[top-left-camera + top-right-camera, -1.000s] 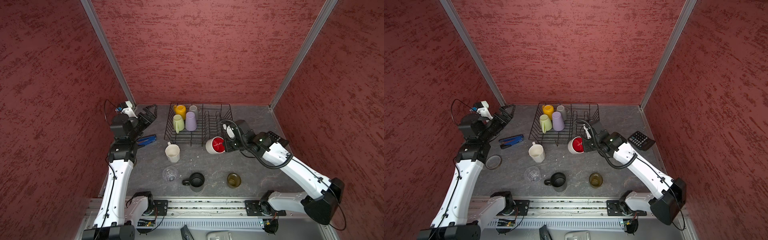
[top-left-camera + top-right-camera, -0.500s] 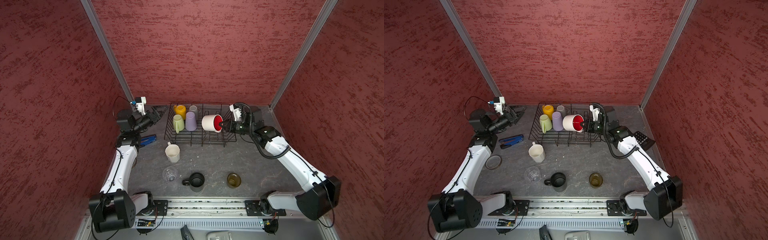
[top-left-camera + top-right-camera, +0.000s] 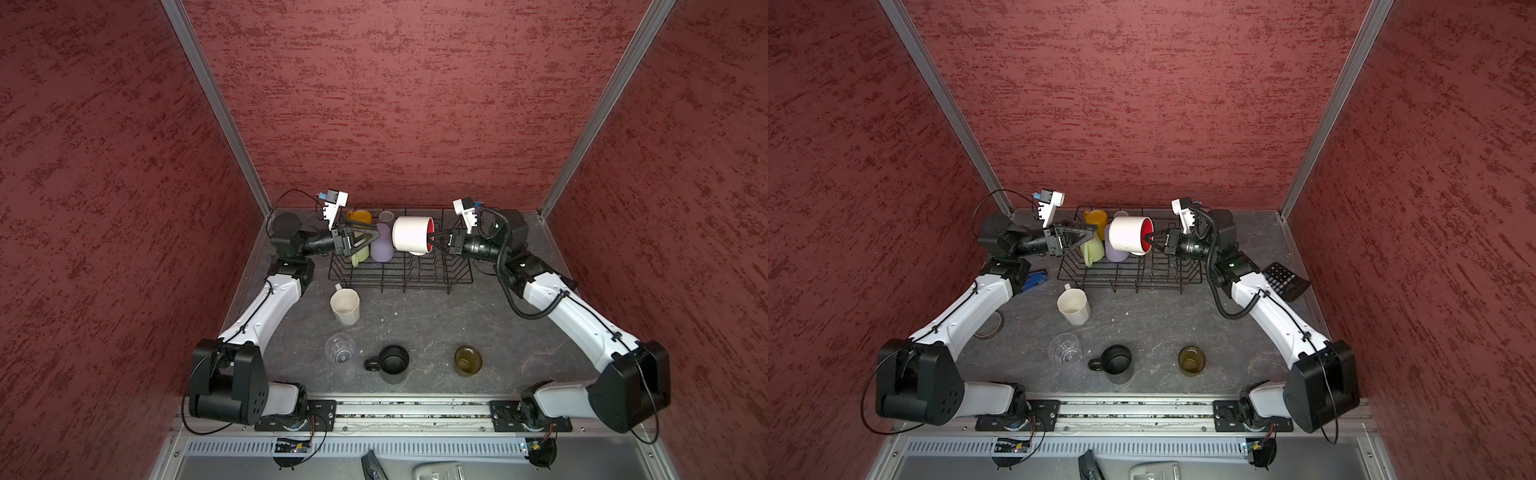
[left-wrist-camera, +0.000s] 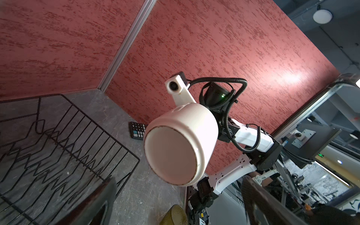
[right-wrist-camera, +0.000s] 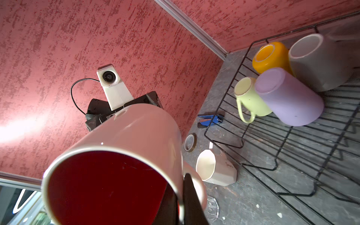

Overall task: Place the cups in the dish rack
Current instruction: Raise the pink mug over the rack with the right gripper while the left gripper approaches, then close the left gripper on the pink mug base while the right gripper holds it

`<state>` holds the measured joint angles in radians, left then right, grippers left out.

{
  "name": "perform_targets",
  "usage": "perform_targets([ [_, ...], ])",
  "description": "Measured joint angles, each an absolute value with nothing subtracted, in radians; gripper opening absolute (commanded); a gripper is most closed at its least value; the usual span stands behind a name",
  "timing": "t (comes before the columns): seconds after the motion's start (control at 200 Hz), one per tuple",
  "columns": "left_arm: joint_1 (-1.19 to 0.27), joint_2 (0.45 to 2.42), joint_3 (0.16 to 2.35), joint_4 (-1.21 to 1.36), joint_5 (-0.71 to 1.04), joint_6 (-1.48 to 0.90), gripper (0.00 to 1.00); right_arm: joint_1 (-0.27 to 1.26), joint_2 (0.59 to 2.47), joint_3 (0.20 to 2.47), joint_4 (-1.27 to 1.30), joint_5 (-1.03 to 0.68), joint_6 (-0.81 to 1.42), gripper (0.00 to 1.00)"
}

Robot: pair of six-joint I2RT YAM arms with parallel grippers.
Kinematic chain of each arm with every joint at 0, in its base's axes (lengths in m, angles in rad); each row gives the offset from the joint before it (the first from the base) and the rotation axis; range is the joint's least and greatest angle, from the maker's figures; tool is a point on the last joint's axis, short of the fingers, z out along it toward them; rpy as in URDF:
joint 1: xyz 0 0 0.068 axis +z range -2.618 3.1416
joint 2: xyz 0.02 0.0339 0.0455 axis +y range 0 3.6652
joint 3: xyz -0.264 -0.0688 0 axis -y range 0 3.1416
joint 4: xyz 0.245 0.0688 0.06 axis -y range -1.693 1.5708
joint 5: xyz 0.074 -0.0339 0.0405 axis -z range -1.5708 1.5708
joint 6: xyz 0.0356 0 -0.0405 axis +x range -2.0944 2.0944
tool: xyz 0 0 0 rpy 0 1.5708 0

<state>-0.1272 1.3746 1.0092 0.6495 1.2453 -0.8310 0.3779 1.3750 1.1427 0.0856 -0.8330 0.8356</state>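
My right gripper (image 3: pixel 432 241) is shut on the rim of the white red-inside mug (image 3: pixel 409 235), one finger (image 5: pixel 190 194) outside the wall and one inside. The mug (image 5: pixel 126 155) hangs on its side above the dish rack (image 3: pixel 399 274). My left gripper (image 3: pixel 372 237) is open and points at the mug's base (image 4: pixel 179 144) without touching it. In the rack stand the yellow (image 3: pixel 360 217), grey (image 3: pixel 385 216), lilac (image 3: pixel 381 249) and pale green (image 3: pixel 360 255) cups. On the table are the white faceted mug (image 3: pixel 345 305), clear glass (image 3: pixel 340 348), black mug (image 3: pixel 392 363) and olive glass (image 3: pixel 467 360).
A black calculator (image 3: pixel 1285 280) lies right of the rack under my right arm. A blue tool (image 3: pixel 1034 277) and a tape roll (image 3: pixel 990 328) lie left of the rack, near my left arm. Red walls close in three sides.
My right gripper has lifted the red-inside mug from the table in front of the rack to above the rack. My left gripper has swung right, over the rack's left end, toward the mug.
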Motion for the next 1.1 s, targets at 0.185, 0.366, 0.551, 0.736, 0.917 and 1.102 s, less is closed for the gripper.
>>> perform_targets([
  [0.185,-0.159,1.385,1.029,0.667,1.277,-0.783,1.0,0.378,1.395,1.135,0.187,-0.888,0.908,0.0],
  [0.366,-0.178,1.39,1.049,0.662,1.282,-0.743,1.0,0.379,1.396,1.134,0.265,-0.919,0.959,0.0],
  [0.551,-0.198,1.407,1.067,0.657,1.282,-0.732,1.0,0.398,1.414,1.128,0.331,-0.932,0.998,0.0],
  [0.736,-0.218,1.413,1.083,0.654,1.283,-0.724,1.0,0.42,1.435,1.111,0.376,-0.939,1.03,0.0],
  [0.917,-0.233,1.425,1.092,0.651,1.283,-0.724,1.0,0.442,1.46,1.1,0.424,-0.94,1.064,0.0],
  [1.102,-0.252,1.44,1.094,0.651,1.288,-0.724,1.0,0.457,1.486,1.098,0.488,-0.943,1.102,0.0],
])
